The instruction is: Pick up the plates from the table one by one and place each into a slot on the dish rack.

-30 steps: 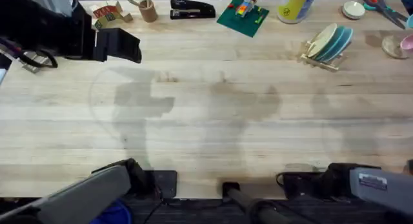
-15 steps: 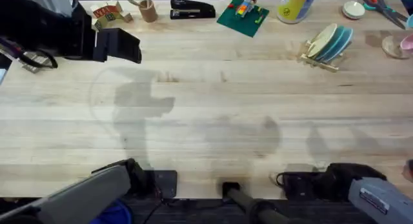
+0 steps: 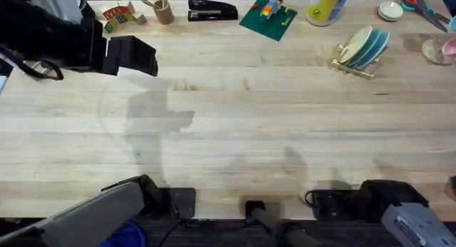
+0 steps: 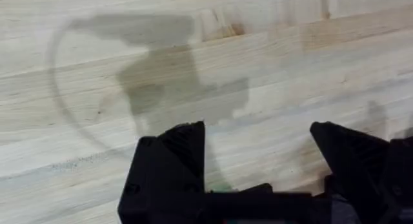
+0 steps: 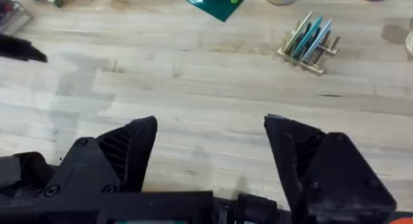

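Observation:
The dish rack [image 3: 350, 64] stands on the table [image 3: 235, 126] at the far right, holding three plates upright in its slots: cream [image 3: 355, 42], teal [image 3: 367, 48] and light blue [image 3: 380, 42]. The right wrist view shows the rack [image 5: 303, 56] with those plates [image 5: 308, 35] far ahead of my right gripper [image 5: 211, 121], which is open and holds nothing. The right arm [image 3: 370, 201] is held high at the near edge. My left gripper [image 3: 132, 55] hovers over the far left of the table; its fingers [image 4: 174, 153] are spread open above bare wood.
Along the far edge are a green baseplate with bricks [image 3: 267, 18], a black stapler [image 3: 212, 10], a cup of sticks [image 3: 164, 11], a yellow bottle [image 3: 326, 5], a white bowl [image 3: 390, 10], scissors [image 3: 420, 5] and a pink bowl [image 3: 450, 48].
The right arm has drawn back toward the near right corner, and its shadow has slid down the table. The left arm has barely shifted.

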`<state>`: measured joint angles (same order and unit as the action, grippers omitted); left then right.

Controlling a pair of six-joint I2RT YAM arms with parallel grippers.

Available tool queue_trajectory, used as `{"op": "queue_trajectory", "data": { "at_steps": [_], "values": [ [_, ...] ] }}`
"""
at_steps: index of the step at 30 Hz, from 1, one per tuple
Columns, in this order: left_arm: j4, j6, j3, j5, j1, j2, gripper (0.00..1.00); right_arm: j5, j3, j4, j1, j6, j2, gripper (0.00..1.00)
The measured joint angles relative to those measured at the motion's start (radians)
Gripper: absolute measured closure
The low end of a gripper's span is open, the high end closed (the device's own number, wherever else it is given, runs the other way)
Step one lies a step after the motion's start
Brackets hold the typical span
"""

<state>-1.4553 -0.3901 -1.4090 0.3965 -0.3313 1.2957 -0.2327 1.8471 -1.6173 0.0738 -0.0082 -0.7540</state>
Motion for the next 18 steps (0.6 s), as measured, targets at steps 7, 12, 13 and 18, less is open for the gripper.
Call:
{"op": "queue_trajectory", "data": {
  "at_steps": [7, 12, 13, 18],
  "values": [
    [0.0, 0.0, 0.0, 0.0, 0.0, 0.0, 0.005, -0.008, -0.001, 0.0, 0.0, -0.001, 0.1, 0.007],
    [0.0, 0.0, 0.0, 0.0, 0.0, 0.0, 0.006, -0.009, -0.001, 0.0, 0.0, 0.0, 0.119, 0.007],
    [0.0, 0.0, 0.0, 0.0, 0.0, 0.0, 0.005, -0.009, -0.001, 0.0, 0.0, -0.001, 0.119, 0.007],
    [0.0, 0.0, 0.0, 0.0, 0.0, 0.0, 0.005, -0.009, -0.003, 0.0, 0.0, 0.0, 0.119, 0.007]
  ]
}}
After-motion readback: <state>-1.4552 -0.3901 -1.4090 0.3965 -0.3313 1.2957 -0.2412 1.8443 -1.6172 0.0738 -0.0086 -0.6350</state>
